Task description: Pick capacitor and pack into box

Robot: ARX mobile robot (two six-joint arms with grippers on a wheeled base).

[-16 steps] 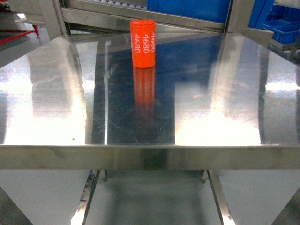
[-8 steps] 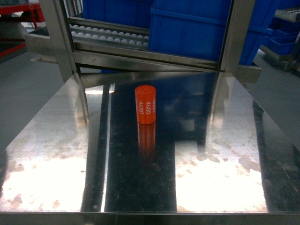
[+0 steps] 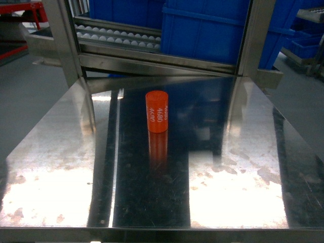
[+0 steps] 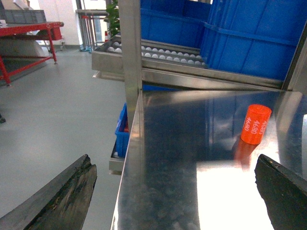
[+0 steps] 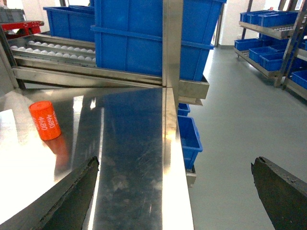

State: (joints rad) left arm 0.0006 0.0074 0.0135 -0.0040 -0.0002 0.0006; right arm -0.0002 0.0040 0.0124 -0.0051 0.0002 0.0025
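The capacitor (image 3: 157,111) is an orange cylinder printed "4680" in white, standing upright on the steel table (image 3: 243,152) near its far middle. In the left wrist view the capacitor (image 4: 255,123) stands ahead and to the right of my left gripper (image 4: 173,160), which is open over the table's left edge with nothing between its fingers. In the right wrist view the capacitor (image 5: 44,120) lies far to the left of my right gripper (image 5: 176,163), which is open over the table's right edge and holds nothing. Neither gripper shows in the head view. The box is out of view.
Behind the table stands a steel rack with a roller conveyor (image 3: 116,36) and large blue bins (image 3: 202,30). Steel uprights (image 3: 63,40) flank the table's far corners. More blue bins (image 5: 188,134) sit low beside the table's right side, above grey floor.
Since a second ago the head view has risen and now looks down on the table from higher. The capacitor stays in the same spot on the table.
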